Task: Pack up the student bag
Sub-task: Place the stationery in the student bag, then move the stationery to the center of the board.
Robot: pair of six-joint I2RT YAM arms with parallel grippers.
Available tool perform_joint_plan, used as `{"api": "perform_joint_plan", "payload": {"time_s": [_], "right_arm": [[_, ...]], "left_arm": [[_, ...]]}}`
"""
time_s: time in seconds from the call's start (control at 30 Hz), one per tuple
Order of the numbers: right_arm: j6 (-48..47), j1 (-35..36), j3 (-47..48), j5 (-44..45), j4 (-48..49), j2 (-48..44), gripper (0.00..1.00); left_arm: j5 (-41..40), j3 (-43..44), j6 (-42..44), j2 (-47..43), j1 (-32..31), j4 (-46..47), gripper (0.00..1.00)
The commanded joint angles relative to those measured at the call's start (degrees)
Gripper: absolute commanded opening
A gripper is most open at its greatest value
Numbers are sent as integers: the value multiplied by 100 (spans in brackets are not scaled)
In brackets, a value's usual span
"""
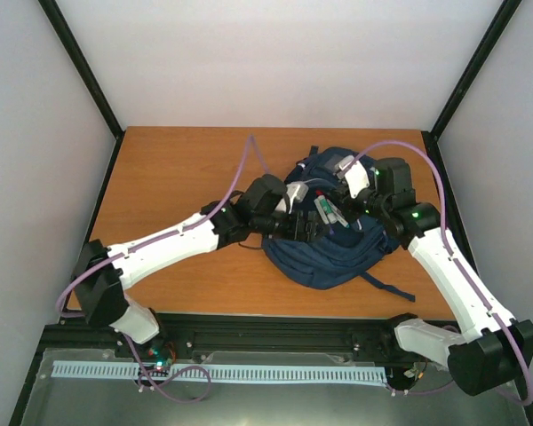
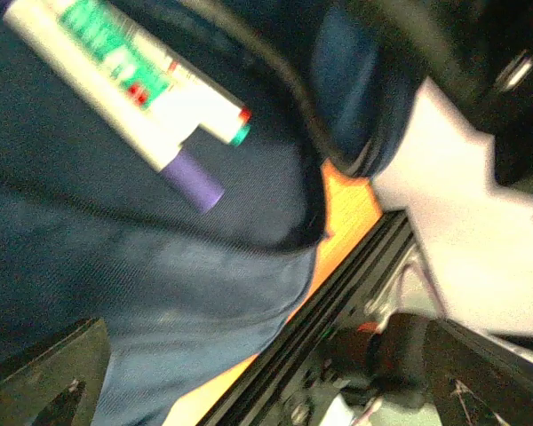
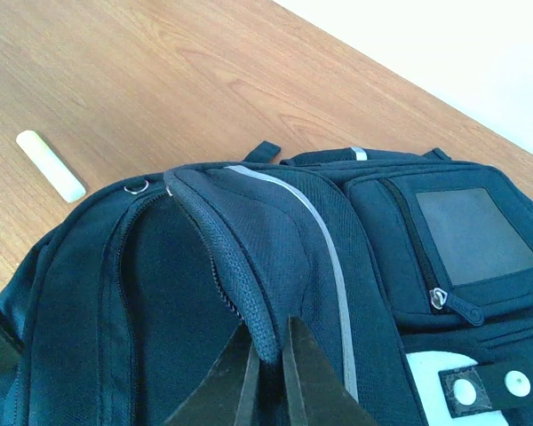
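Note:
The navy student bag (image 1: 338, 256) lies on the right half of the wooden table (image 1: 178, 169). My right gripper (image 3: 268, 355) is shut on the raised zip edge of the bag's (image 3: 355, 266) open main compartment and holds the flap up; in the top view it (image 1: 351, 191) is at the bag's far side. My left gripper (image 1: 307, 229) hovers over the bag's middle, jaws wide apart and empty (image 2: 266, 390). Three white markers (image 2: 124, 80), one with a green label, one with a purple cap and one with a teal end, lie on the bag fabric (image 2: 160, 266) beyond my fingers; they also show in the top view (image 1: 325, 209).
A small white stick (image 3: 49, 164) lies on the table beside the bag. A dark strap (image 1: 386, 286) trails toward the table's front edge. The black rail (image 2: 338, 293) runs along the near edge. Walls close the left and right sides.

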Motion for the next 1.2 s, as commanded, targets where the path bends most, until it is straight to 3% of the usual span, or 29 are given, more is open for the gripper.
{"api": "perform_joint_plan", "payload": {"time_s": [0.0, 0.1, 0.2, 0.3, 0.43, 0.57, 0.63, 0.7, 0.83, 1.0, 1.17], "right_arm": [[59, -130, -186, -166, 1096, -380, 3], [86, -218, -478, -210, 1224, -444, 3], [160, -321, -713, -370, 1311, -471, 3], [176, -394, -907, -453, 1411, -531, 3], [189, -443, -1077, -603, 1468, -646, 3], [234, -689, -1208, -815, 1505, -781, 3], [266, -754, -1228, -918, 1517, -821, 3], [277, -798, -1265, -1021, 1524, -856, 3], [232, -828, -1307, -1150, 1529, -897, 3], [183, -869, -1361, -1138, 1563, -933, 3], [87, -905, -1396, -1120, 1577, -886, 3]], "left_arm": [[-140, -635, 1069, -576, -58, -863, 100], [-1417, -1041, 1317, -1162, -58, -1646, 100], [-3414, -1120, 1379, -1341, -56, -3003, 100], [-4343, -1576, 1309, -1807, -39, -3246, 100], [-4431, -2231, 1230, -2632, 320, -2686, 100], [-3226, -2471, 1059, -2945, 1386, -2337, 100], [-3087, -2503, 801, -2966, 1902, -2362, 100], [-3269, -2450, 499, -2716, 2052, -2623, 100], [-2937, -1710, 826, -1423, 2138, -3454, 100], [-2498, -2103, -22, -1761, 2563, -2545, 100], [-2888, -2051, -779, -1621, 2779, -2301, 95]]}}
